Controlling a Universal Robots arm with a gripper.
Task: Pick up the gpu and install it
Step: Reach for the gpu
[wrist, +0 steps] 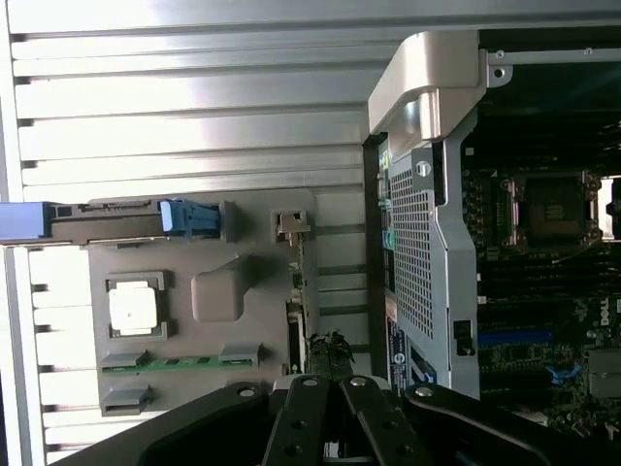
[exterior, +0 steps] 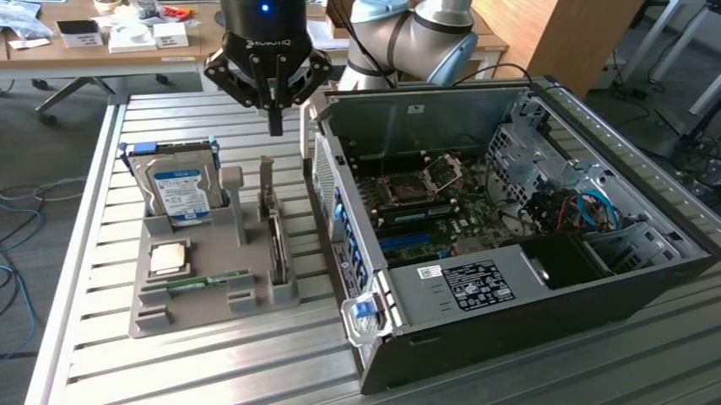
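Beneath the closed hand, gpu on edge, untouched

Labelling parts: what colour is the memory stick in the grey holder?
Green; the memory stick shows best in the exterior view.

A long wooden desk stands in the upper left of the frame, with small white boxes on top. Below it the floor is gray, and blue cables lie on it at the left edge. A tall wooden board stands in the upper right. A shiny metal table with long grooves spreads across the lower part.
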